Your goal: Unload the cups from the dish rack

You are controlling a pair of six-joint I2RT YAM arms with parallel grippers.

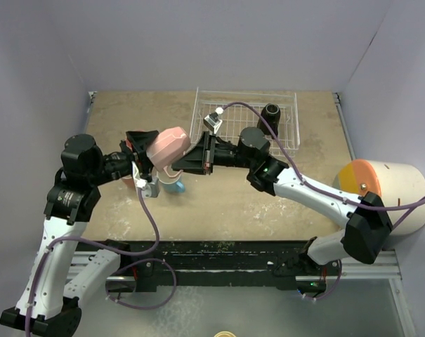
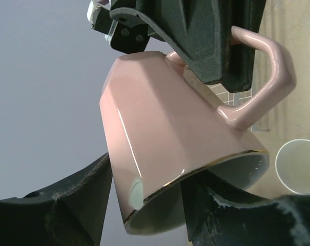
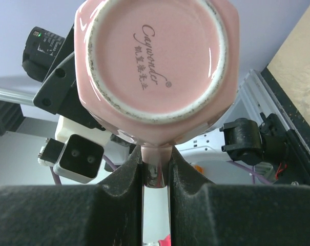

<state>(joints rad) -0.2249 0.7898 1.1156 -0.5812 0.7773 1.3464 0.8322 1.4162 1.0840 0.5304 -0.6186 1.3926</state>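
A pink mug (image 1: 168, 146) hangs in the air between both arms, left of the dish rack (image 1: 240, 102). My right gripper (image 1: 191, 156) is shut on its handle (image 3: 156, 163); the mug's base (image 3: 153, 54) faces that camera. My left gripper (image 2: 149, 205) is open, its fingers (image 2: 78, 200) straddling the mug's rim (image 2: 206, 166) with a gap on the outer side. A black mug (image 1: 271, 112) sits in the rack's far right. A light blue mug (image 1: 177, 185) stands on the table below the held mug, and a sliver of another pink mug (image 1: 128, 180) shows beside it.
A big white cylinder with an orange end (image 1: 388, 186) lies at the table's right edge. The rack's near side is partly covered by my right arm (image 1: 268, 168). A black rail (image 1: 219, 249) runs along the near table edge.
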